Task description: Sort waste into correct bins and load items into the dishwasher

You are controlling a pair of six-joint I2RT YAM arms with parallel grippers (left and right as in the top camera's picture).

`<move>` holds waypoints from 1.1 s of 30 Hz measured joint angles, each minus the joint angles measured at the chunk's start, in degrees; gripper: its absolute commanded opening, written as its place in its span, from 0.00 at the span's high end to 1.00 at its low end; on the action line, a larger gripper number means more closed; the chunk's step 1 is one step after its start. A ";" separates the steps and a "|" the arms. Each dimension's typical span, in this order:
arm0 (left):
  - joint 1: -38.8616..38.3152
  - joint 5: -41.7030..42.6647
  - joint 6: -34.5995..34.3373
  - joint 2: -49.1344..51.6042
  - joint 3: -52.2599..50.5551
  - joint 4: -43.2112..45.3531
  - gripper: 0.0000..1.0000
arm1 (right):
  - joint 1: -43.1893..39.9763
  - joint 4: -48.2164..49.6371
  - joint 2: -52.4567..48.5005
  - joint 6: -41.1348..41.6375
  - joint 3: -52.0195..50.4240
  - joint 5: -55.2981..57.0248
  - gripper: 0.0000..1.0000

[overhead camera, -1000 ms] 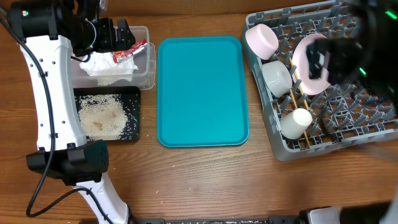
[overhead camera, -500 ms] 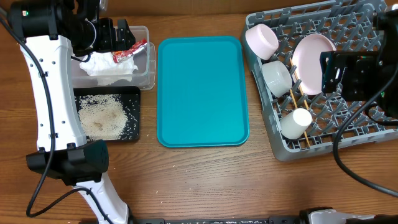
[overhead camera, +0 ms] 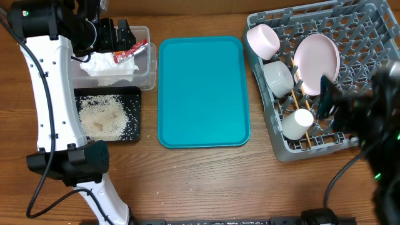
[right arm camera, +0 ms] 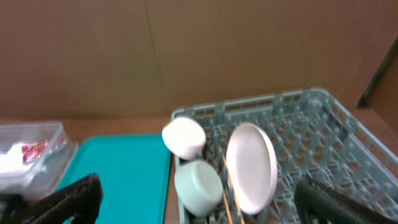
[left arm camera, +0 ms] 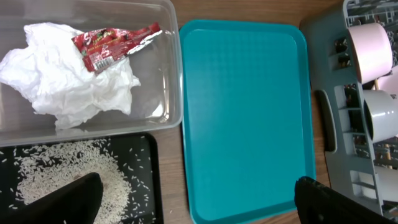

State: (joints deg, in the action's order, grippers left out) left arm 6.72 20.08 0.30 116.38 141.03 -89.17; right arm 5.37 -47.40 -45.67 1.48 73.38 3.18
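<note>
The grey dish rack point(overhead camera: 362, 37) holds the pink plate point(overhead camera: 317, 56) on edge, a pink bowl, a white bowl, the small white cup point(overhead camera: 298, 123) and the chopsticks point(overhead camera: 294, 94). My right gripper point(overhead camera: 329, 103) is open and empty, blurred, over the rack's front part. Its wrist view shows the plate point(right arm camera: 252, 168), both bowls point(right arm camera: 185, 137) point(right arm camera: 198, 185) and the rack point(right arm camera: 323, 124). My left gripper point(overhead camera: 115, 34) is open and empty above the clear tub point(overhead camera: 145, 69), which holds the napkin point(left arm camera: 68, 81) and the red wrapper point(left arm camera: 112, 45). Rice point(left arm camera: 62, 174) lies in the black tray point(overhead camera: 134, 112).
A bare teal tray point(overhead camera: 203, 90) lies between the bins and the rack, also in the left wrist view point(left arm camera: 245, 118). The left arm's white link point(overhead camera: 53, 100) runs along the table's left side. Bare wood point(overhead camera: 206, 181) lies in front.
My right arm has pulled back from over the plate toward the front right, leaving the plate standing in the rack. The left arm has not moved.
</note>
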 measured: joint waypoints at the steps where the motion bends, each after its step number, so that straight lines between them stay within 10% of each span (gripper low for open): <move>1: 0.00 0.00 0.02 0.00 0.00 0.04 0.00 | -0.26 4.85 3.63 0.02 -6.62 -0.26 0.00; 15: 0.00 0.00 0.00 0.00 0.00 0.02 0.00 | -1.25 43.80 36.09 0.74 -65.46 -7.45 0.00; 33: 0.00 0.00 0.00 0.00 0.00 0.00 0.00 | -1.14 42.88 44.87 2.97 -72.32 -8.96 0.00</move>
State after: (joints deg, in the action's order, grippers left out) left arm 6.72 20.08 0.30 116.38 141.03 -89.17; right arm 4.23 -4.51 -0.80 4.45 1.06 -5.78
